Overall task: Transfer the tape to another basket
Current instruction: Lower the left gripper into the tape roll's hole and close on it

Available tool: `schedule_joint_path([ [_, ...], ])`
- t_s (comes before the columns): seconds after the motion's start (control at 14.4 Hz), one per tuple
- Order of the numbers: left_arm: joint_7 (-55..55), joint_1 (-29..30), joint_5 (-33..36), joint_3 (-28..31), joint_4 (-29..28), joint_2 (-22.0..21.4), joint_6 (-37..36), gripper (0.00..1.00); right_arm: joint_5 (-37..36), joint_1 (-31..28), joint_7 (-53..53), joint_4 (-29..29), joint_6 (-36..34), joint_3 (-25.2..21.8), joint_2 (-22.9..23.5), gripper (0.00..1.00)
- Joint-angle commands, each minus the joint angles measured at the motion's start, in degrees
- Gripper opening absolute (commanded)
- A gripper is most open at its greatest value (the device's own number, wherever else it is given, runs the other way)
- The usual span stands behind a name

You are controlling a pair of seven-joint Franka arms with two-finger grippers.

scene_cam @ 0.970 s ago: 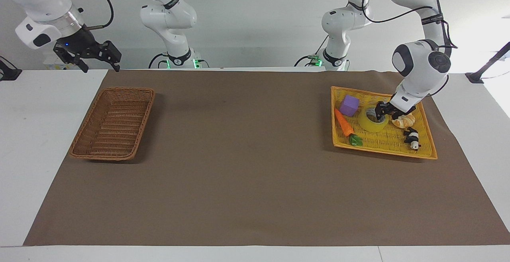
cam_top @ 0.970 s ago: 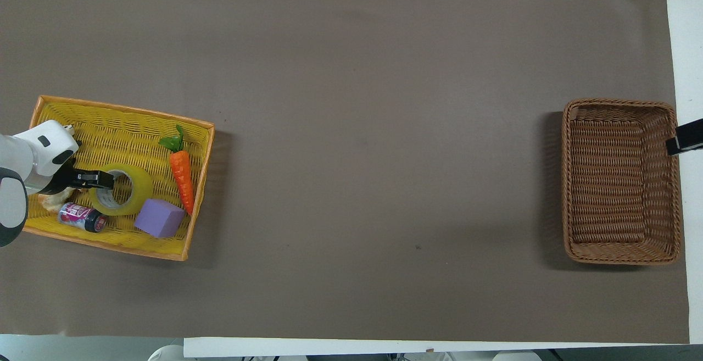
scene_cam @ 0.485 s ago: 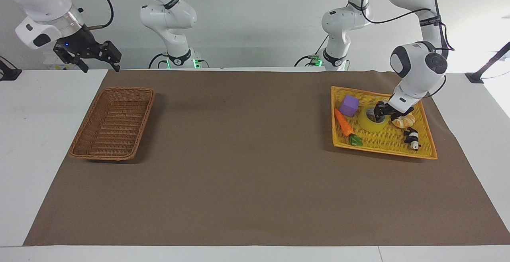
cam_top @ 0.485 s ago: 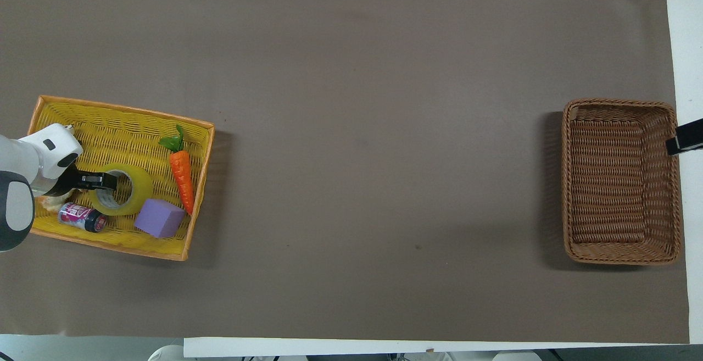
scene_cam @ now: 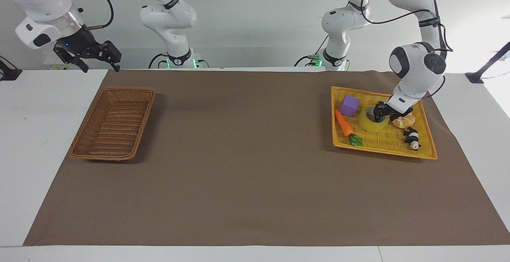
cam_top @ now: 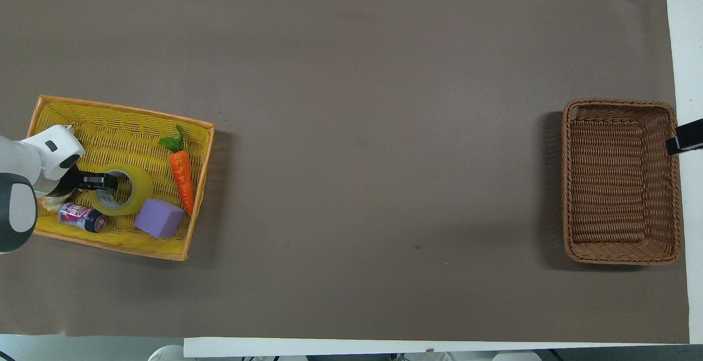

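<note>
The tape [scene_cam: 372,124] is a yellow roll that lies flat in the flat yellow tray [scene_cam: 382,149] at the left arm's end of the table. It also shows in the overhead view [cam_top: 138,188]. My left gripper [scene_cam: 379,111] is down at the roll, part open, with one finger in the core; in the overhead view the left gripper [cam_top: 101,181] is at the roll's edge. The brown wicker basket [scene_cam: 101,157] stands empty at the right arm's end; its rim shows in the overhead view [cam_top: 620,103]. My right gripper [scene_cam: 101,56] waits open, raised beside the basket.
The yellow tray [cam_top: 123,109] also holds a purple cube [scene_cam: 349,105], a toy carrot [scene_cam: 343,123], a bread piece [scene_cam: 403,121], a small panda figure [scene_cam: 412,137] and a small can [cam_top: 82,217], all close around the tape. A brown mat [scene_cam: 239,154] covers the table.
The left arm's elbow and wrist have sunk and shifted slightly; the gripper stays at the tape, which has barely moved. The right arm has not moved.
</note>
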Motion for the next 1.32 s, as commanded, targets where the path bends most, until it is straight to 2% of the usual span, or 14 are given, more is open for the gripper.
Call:
schedule_joint_path([
  [0.0, 1.1, 0.7, -0.6, -0.2, -1.3, -0.5, 2.1, 0.66, 0.9, -0.4, -0.4, -1.7, 0.7, 0.2, -1.3, 0.99],
  [0.35, 0.8, 0.2, -0.6, -0.2, -1.1, 1.2, 2.5, 0.66, 0.9, -0.4, -0.4, -1.6, 0.7, 0.2, -1.3, 0.99],
  [0.83, 0.6, -0.2, -0.6, -0.3, -1.2, 1.1, 2.3, 0.63, 0.9, -0.4, -0.4, -1.6, 0.7, 0.2, -1.3, 0.99],
  [0.9, 0.3, -0.2, -0.7, -0.3, -1.2, 1.0, 2.1, 0.45, 0.9, -0.4, -0.4, -1.7, 0.7, 0.2, -1.3, 0.99],
  [0.97, -0.9, -0.2, -0.7, -0.3, -1.5, 1.0, 1.9, 0.2, 0.9, -0.4, -0.4, -1.6, 0.7, 0.2, -1.3, 0.99],
  [1.25, -1.3, -0.3, -0.7, -0.3, -2.2, 1.7, 2.2, 0.0, 0.9, -0.4, -0.4, -1.6, 0.7, 0.2, -1.3, 0.99],
])
